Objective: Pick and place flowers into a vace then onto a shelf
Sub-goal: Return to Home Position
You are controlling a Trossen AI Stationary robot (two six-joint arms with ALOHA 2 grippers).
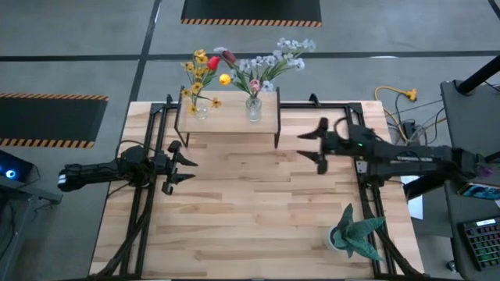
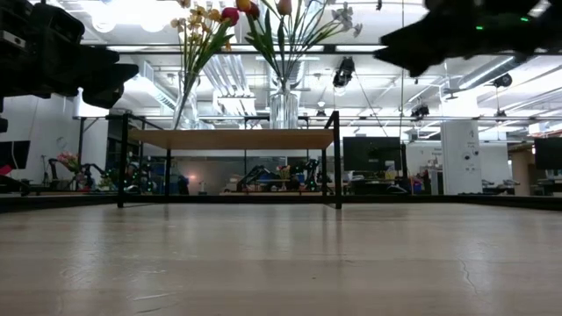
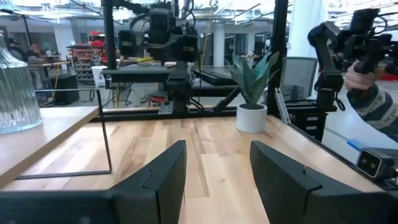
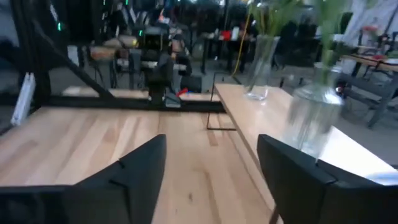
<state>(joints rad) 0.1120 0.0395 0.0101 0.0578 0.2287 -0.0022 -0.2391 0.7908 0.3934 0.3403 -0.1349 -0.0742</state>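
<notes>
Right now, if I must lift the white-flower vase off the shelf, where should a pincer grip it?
Take the white-flower vase around its glass body, below the neck, coming in level from the shelf's front edge. It stands upright and its flowers fan out overhead, so a top-down reach would likely hit them.

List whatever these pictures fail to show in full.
- Low view: the flowers lose their tops to the upper edge.
- Left wrist view: the ribbed vase is cut off by the picture's edge.
- Right wrist view: the nearer vase shows stems only; its blossoms lie beyond the frame.
</notes>
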